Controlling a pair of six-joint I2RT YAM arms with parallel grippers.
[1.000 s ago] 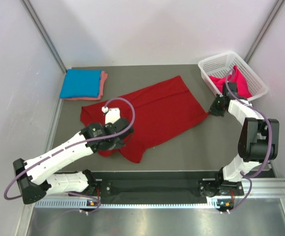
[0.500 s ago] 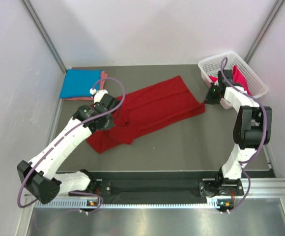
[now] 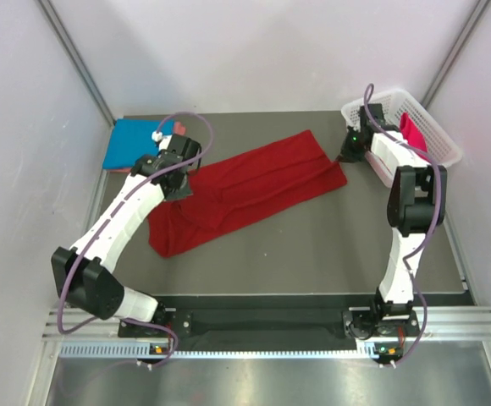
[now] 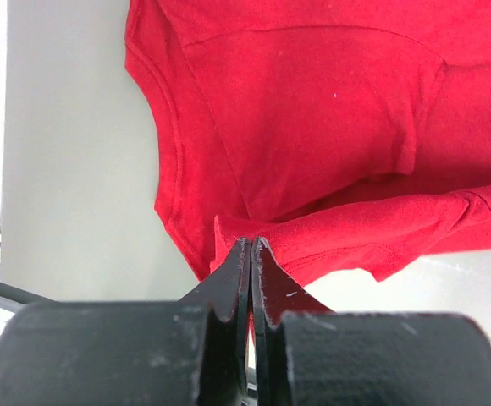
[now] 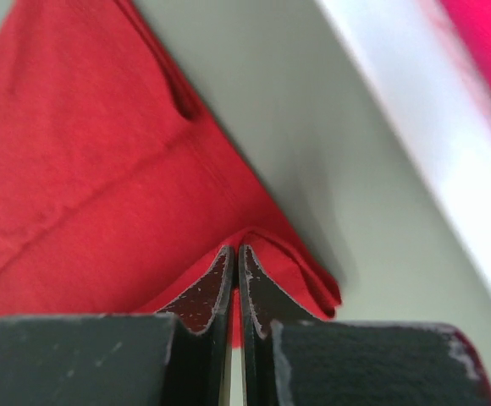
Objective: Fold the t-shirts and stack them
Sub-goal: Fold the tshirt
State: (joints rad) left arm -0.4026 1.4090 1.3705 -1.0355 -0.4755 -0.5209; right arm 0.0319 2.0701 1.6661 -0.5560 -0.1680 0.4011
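Two end effectors were each pinching the dark red t-shirt [image 3: 254, 182], which lay stretched slantwise across the counter [image 3: 330, 245]. The left end effector [image 4: 251, 247] gripped a folded edge at the shirt's left end, and the right end effector [image 5: 233, 252] gripped a corner just beside the white basket [image 3: 379, 106]. A hot pink t-shirt [image 3: 412, 131] sat in that basket. A bright blue t-shirt [image 3: 131, 144] lay folded at the far left.

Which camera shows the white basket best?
The top camera: most of the basket shows, with a hot pink shirt inside. The right wrist camera catches only a blurry white edge; the left wrist camera misses it.
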